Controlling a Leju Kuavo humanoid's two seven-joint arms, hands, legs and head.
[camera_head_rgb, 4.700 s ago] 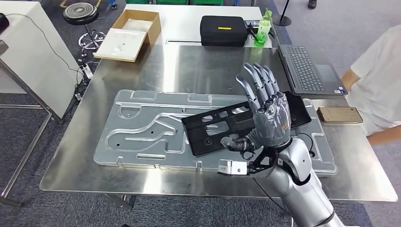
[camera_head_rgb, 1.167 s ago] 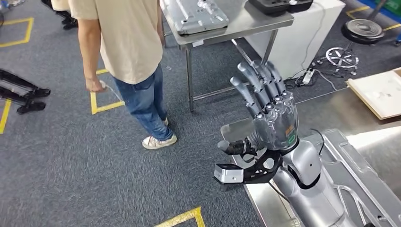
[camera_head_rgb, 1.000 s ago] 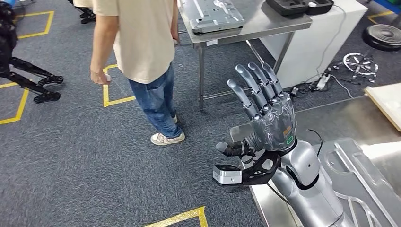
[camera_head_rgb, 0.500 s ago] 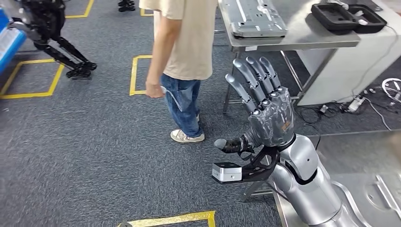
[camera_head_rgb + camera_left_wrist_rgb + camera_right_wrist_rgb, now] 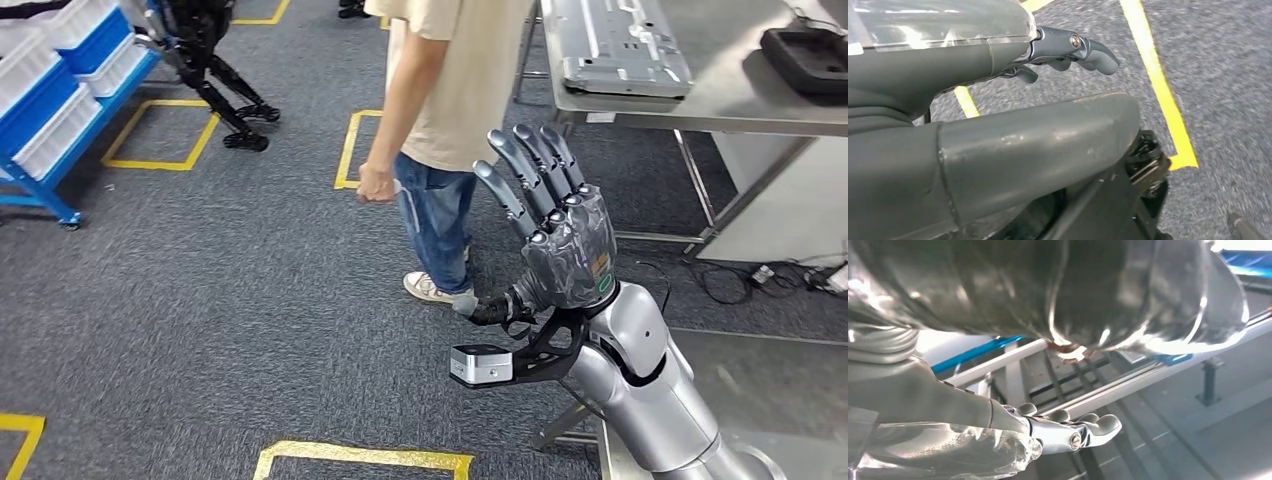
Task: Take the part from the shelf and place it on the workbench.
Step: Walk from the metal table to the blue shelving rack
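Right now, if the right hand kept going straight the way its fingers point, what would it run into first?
Most likely the person in jeans: the right hand is raised with its fingers spread, pointing up and ahead toward them. Depth is hard to judge; the hand may pass beside them toward the metal table.

Even, bright light is seen overhead; glare is cast on the steel table point(image 5: 640, 95); wrist views are blurred.

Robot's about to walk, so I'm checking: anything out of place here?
A person stands on the carpet right beyond the raised, empty right hand. Loose cables lie under the table.
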